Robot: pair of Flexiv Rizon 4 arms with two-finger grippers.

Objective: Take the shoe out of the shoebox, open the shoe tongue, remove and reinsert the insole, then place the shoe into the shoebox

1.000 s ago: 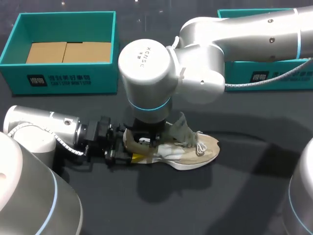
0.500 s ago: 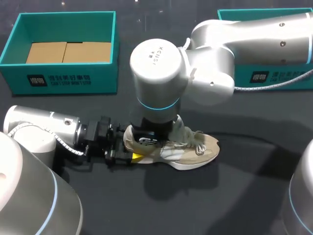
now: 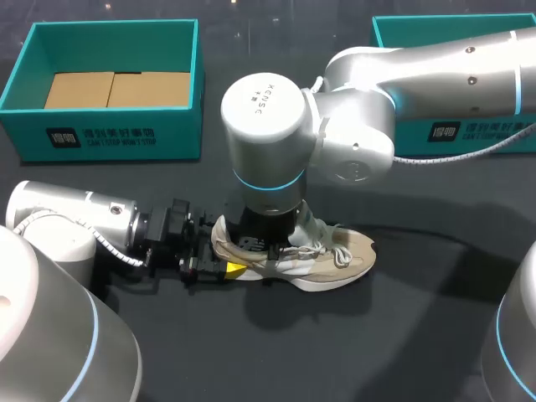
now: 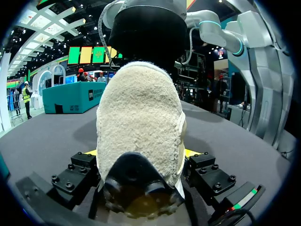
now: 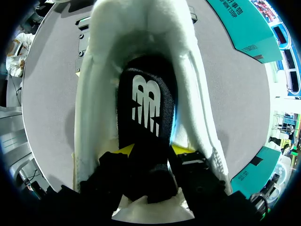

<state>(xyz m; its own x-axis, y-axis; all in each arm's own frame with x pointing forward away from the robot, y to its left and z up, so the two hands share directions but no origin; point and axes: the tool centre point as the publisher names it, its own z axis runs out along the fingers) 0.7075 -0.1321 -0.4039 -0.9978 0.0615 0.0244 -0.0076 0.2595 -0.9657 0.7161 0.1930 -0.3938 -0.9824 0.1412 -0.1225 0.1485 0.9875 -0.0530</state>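
**Insole reinsertion, head and both wrist views.** The shoe [image 3: 327,258] rests on its sole on the table [image 3: 402,335], near the middle with its toe pointing right. It is outside the shoebox [image 3: 109,138], which stands at the far left. My left gripper [image 4: 141,153] is clamped on the heel, one yellow tip against each flank. I judge this grip anchors the shoe against downward pressure. My right gripper [image 5: 153,149] stands directly over the shoe's opening and pinches the black insole [image 5: 146,103] between its tips. The insole lies down inside the shoe, between the pale collar walls. I judge that seating it flat comes next, then boxing the shoe.
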